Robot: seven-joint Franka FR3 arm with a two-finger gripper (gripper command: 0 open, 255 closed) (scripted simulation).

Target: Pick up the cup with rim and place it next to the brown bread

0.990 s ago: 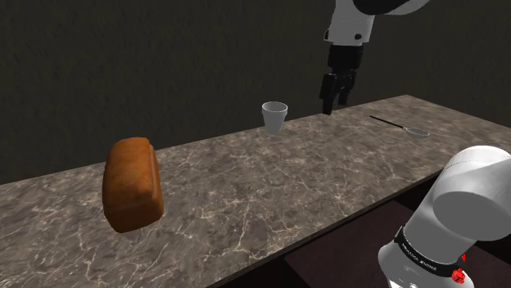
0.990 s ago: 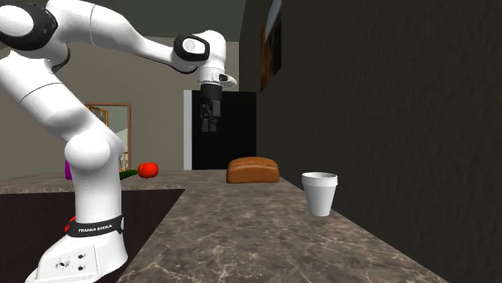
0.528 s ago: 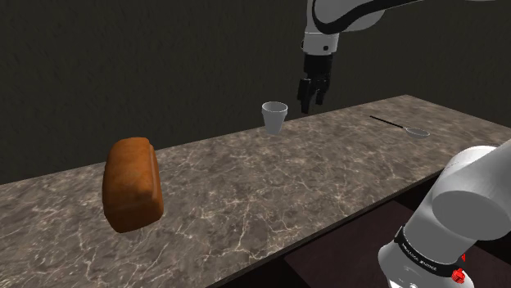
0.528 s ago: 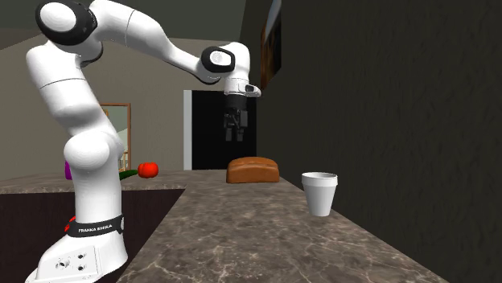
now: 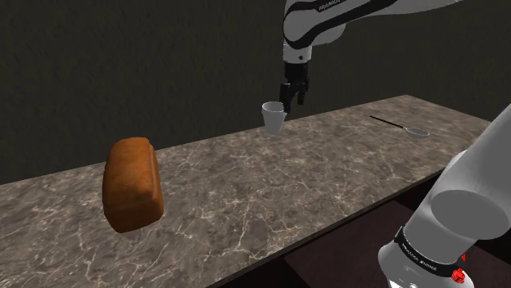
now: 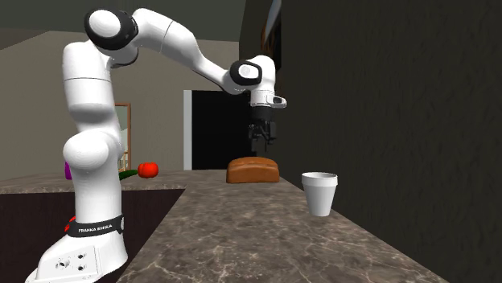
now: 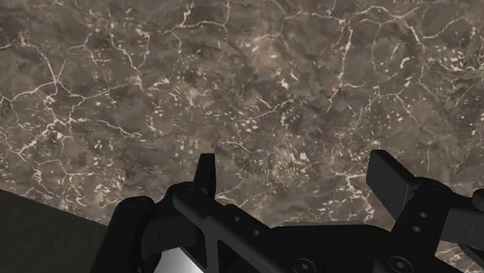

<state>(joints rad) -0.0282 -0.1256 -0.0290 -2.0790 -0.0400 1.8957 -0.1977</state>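
Observation:
A white cup with a rim [image 5: 274, 117] stands upright near the back edge of the marble counter [image 5: 270, 188]. In the second exterior view the cup [image 6: 319, 193] is nearest the camera. A brown bread loaf [image 5: 131, 182] lies far off toward the shoulder view's left, and this loaf [image 6: 253, 170] lies beyond the cup in the second exterior view. My black gripper [image 5: 291, 101] hangs just above the cup's rim and a little to its right. It points down and holds nothing. In the wrist view my gripper [image 7: 299, 177] is open, with only marble between its fingers [image 7: 204, 174].
A spoon [image 5: 401, 127] lies on the counter toward the shoulder view's right. Beside the arm's base, a red tomato [image 6: 147, 170] and a purple thing [image 6: 68, 170] sit on a farther surface. A dark wall [image 5: 164, 57] runs directly behind the counter.
The arm has swung toward the shoulder view's left and come lower, carrying the gripper from over the spoon's side to just beside the cup. The fingers stayed apart.

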